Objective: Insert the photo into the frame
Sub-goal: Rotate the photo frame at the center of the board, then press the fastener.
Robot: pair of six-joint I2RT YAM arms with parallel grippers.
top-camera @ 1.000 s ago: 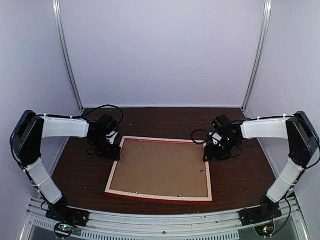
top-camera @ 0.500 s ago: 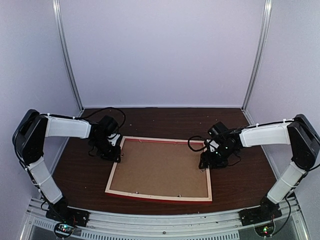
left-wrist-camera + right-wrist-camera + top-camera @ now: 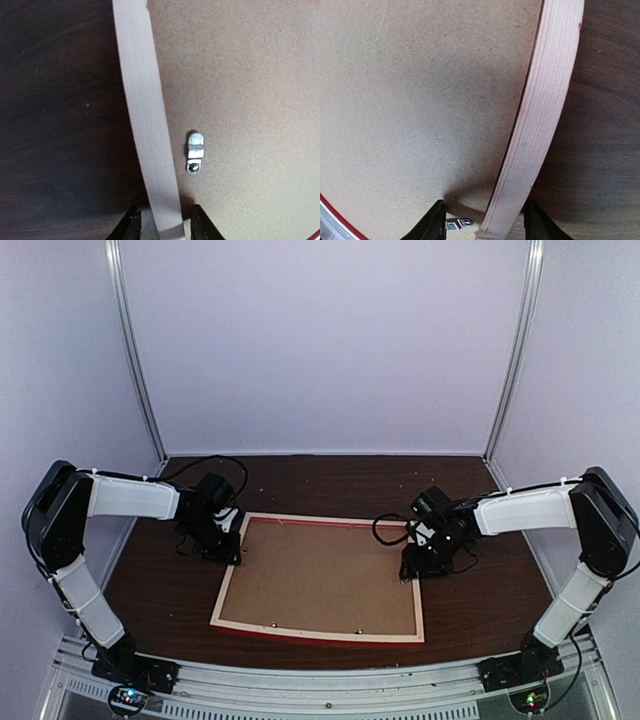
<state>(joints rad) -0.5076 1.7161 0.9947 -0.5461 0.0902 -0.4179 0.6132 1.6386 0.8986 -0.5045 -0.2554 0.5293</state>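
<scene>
On the dark table [image 3: 330,480], the frame [image 3: 315,632] lies face down with a gripper astride each side rail.
Its pale wood back faces up around the brown backing board [image 3: 320,575], and it sits mid-table. The left gripper [image 3: 234,557] stands at the far left corner, jaws parted on either side of the left rail and gripping nothing. A small metal clip [image 3: 194,159] lies just right of the rail. The right gripper [image 3: 408,575] straddles the right rail toward its far end, jaws spread wider than the wood and holding nothing.
</scene>
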